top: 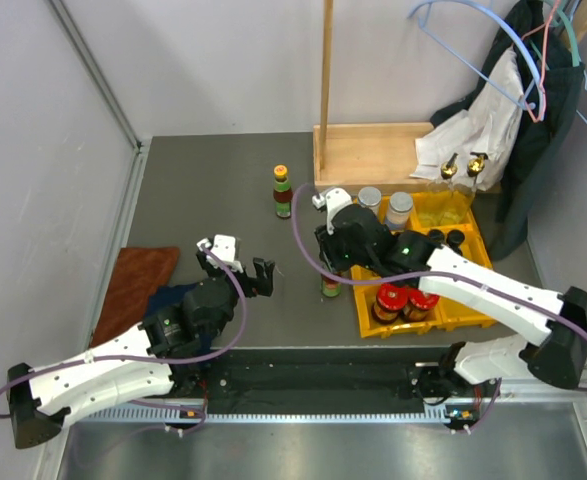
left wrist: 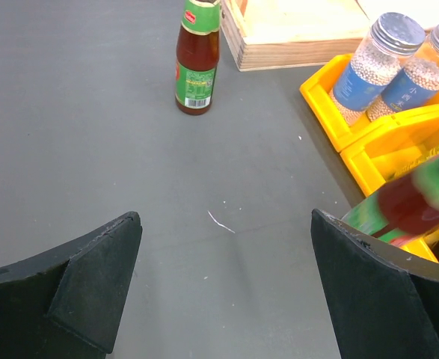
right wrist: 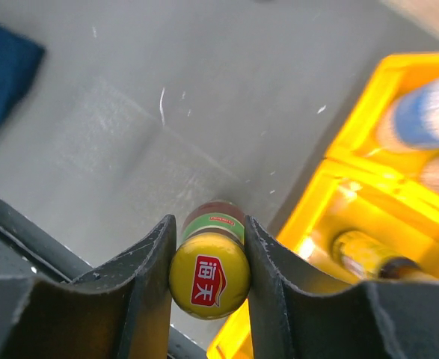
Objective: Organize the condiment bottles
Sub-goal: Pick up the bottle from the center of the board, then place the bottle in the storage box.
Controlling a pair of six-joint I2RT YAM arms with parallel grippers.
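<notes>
The table (top: 223, 180) is hard, and the yellow bin (top: 413, 332) on its right side has a raised wall. That wall is the main danger. If the right gripper (right wrist: 209, 224) carries its load across too low, the bottom could bump the wall. Then the load could swing or slip out and fall on the table.

The hold itself looks small. The two fingers (right wrist: 148, 262) pinch only the neck, just under the cap, and the heavy part hangs below. A fast move could make it tip.

Inside the bin, the jars with silver lids (left wrist: 376, 67) already fill the far-left part. A bad drop could knock them.

The left gripper (left wrist: 225, 218) is spread wide and holds nothing. It sits over bare table near the middle, out of the way.

The bottle with the yellow cap (right wrist: 209, 278) is squeezed tight between the right fingers. It is just outside the bin's left wall, near the bin's near-left corner. It looks tilted and blurry, so I cannot tell if its bottom touches the table.

The other bottle (top: 282, 192) stands alone farther back, near the table's middle.
</notes>
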